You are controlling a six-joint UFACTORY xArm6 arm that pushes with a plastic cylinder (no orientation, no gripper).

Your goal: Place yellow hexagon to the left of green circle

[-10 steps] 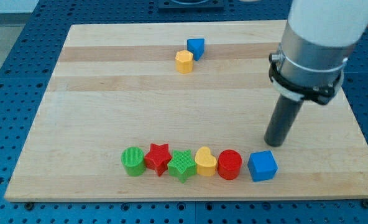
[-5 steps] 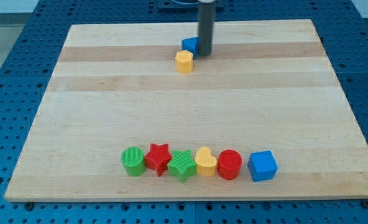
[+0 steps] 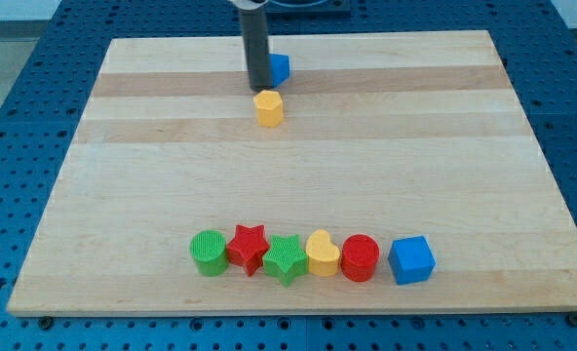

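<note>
The yellow hexagon (image 3: 268, 107) lies on the wooden board (image 3: 123, 175) near the view's top, left of centre. My tip (image 3: 259, 88) stands just above it, touching or almost touching its upper edge. A small blue block (image 3: 280, 68) sits right behind the rod, partly hidden. The green circle (image 3: 209, 253) is at the left end of a row of blocks near the view's bottom, far below the hexagon.
The bottom row runs rightward from the green circle: red star (image 3: 249, 248), green star (image 3: 286, 258), yellow heart (image 3: 322, 253), red cylinder (image 3: 360, 257), blue cube (image 3: 410, 259). The blue perforated table (image 3: 16, 117) surrounds the board.
The rod swung from the board's right to the top, then moved left past the blue block. The yellow hexagon slid left and down; the blue block shifted left.
</note>
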